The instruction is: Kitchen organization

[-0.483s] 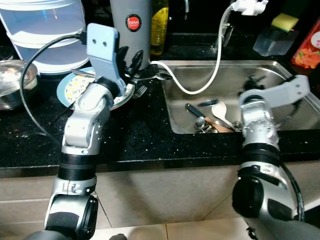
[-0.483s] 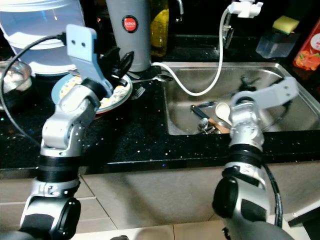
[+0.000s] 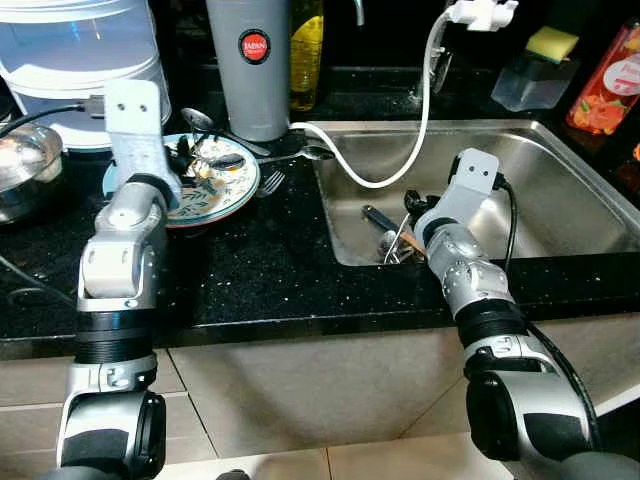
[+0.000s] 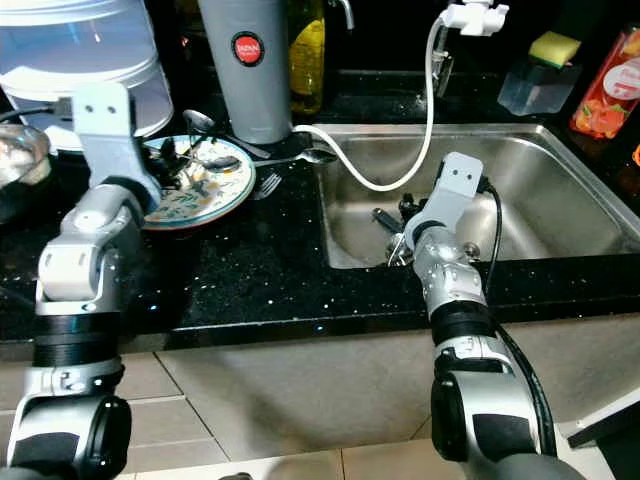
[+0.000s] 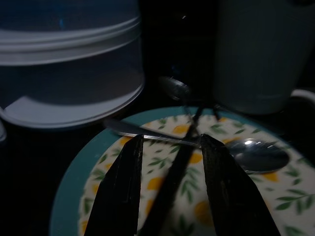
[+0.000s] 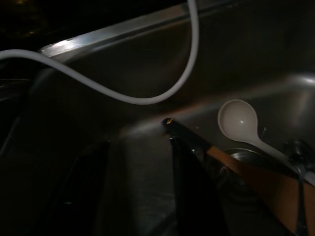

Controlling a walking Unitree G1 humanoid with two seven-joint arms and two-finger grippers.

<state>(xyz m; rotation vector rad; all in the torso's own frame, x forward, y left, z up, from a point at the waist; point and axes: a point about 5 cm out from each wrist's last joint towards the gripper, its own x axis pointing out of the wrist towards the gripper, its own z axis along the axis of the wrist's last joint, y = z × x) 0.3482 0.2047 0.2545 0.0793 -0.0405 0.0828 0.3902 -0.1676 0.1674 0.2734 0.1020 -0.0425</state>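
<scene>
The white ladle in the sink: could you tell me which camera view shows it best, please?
The right wrist view: the white ladle lies in plain sight on the sink floor, bowl up, handle running toward the drain. In both eye views the right gripper and its arm cover that spot, so the ladle cannot be made out there.

Black speckled counter, steel sink, beige tiled floor below
</scene>
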